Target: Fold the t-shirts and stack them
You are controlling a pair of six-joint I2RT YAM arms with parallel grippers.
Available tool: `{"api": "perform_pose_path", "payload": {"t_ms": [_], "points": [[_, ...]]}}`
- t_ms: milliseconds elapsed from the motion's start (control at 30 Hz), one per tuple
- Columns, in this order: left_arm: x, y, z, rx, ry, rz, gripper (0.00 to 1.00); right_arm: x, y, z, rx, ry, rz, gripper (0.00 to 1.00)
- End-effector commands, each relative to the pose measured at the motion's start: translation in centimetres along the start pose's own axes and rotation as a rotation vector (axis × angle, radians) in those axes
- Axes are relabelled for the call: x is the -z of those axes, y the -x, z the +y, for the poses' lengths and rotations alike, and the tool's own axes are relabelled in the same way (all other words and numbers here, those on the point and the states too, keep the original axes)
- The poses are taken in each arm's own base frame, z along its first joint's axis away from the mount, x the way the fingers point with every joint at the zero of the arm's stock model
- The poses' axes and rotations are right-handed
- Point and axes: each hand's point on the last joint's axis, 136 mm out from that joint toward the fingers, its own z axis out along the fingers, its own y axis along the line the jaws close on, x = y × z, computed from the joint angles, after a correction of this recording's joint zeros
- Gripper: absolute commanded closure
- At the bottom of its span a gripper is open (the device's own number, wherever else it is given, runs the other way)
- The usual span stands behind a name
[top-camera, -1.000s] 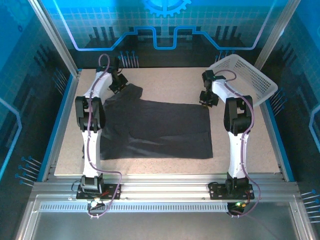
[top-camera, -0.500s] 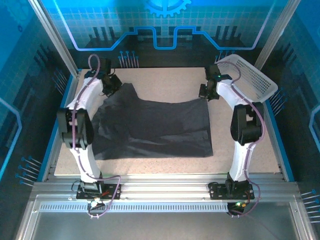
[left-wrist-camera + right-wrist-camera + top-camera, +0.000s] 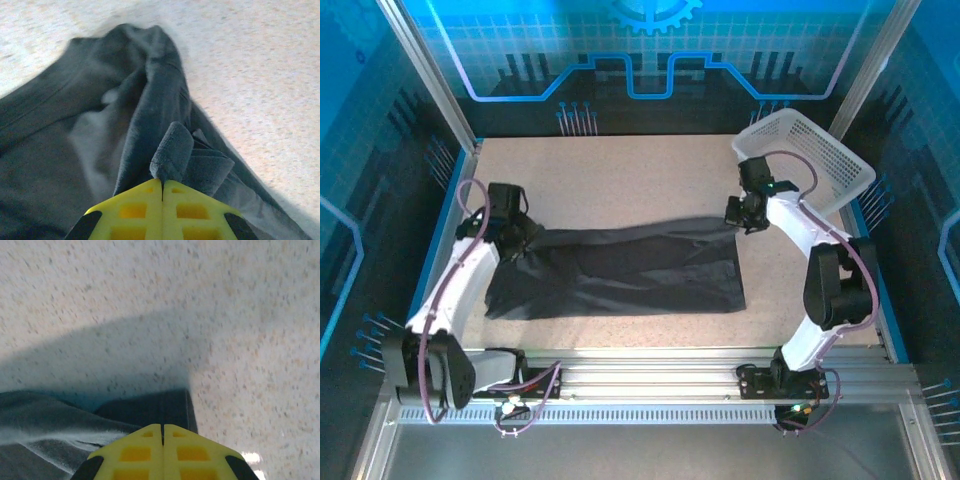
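One speckled beige counter [image 3: 620, 170] carries all that we see. Across its middle lies the dark charcoal t-shirt [image 3: 620, 280], stretched from left to right. Its near part is flat on the counter and its far edge is drawn up into a rumpled ridge between our two hands. The white mesh basket [image 3: 820, 150] sits at the far right corner, apart from the shirt. Our left hand [image 3: 515, 238] is at the shirt's left end. In the left wrist view its yellow fingers [image 3: 135, 210] meet with no gap, a bunched fold of cloth pinched at their tips. Our right hand [image 3: 745, 215] is at the shirt's far right corner, near the basket. Its fingers [image 3: 130, 452] are likewise pressed together, the cloth's corner caught under the tips.
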Motion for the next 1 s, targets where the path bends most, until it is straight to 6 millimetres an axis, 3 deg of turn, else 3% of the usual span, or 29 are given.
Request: {"api": "perform_pose_path", "payload": {"t_ms": [0,200,433,500,567,700,767,833,867,967], "points": [[1.7,-0.5,3.9,0.047,0.096,-0.051,1.00,1.3,-0.4,0.4,-0.009,0.034,-0.039,1.00],[3.1,-2.3,7.4,0.072,0.150,-0.045,1.00,1.4,-3.0,-0.7,-0.021,0.003,0.004,1.00],[3.0,-5.2,10.7,0.127,0.212,0.016,1.00,1.0,-6.7,-2.1,-0.060,-0.043,0.106,1.00],[2.9,-6.0,11.5,0.154,0.220,0.031,1.00,1.0,-7.8,-2.6,-0.084,-0.061,0.136,0.95],[2.8,-6.6,11.8,0.172,0.217,0.045,1.00,1.1,-8.7,-3.3,-0.112,-0.084,0.154,0.83],[3.0,-7.2,12.3,0.193,0.221,0.060,1.00,2.2,-8.9,-4.3,-0.178,-0.106,0.140,0.73],[3.2,-6.9,12.3,0.193,0.216,0.045,0.90,2.7,-8.3,-4.1,-0.196,-0.100,0.123,0.70],[3.3,-6.5,11.8,0.194,0.188,0.027,0.66,3.0,-7.7,-3.4,-0.207,-0.076,0.116,0.68],[3.3,-6.2,11.1,0.187,0.161,0.021,0.62,3.0,-7.5,-2.9,-0.209,-0.063,0.118,0.68],[3.5,-4.4,8.9,0.182,0.101,-0.015,0.63,2.5,-7.1,-1.0,-0.193,-0.033,0.136,0.71]]}}
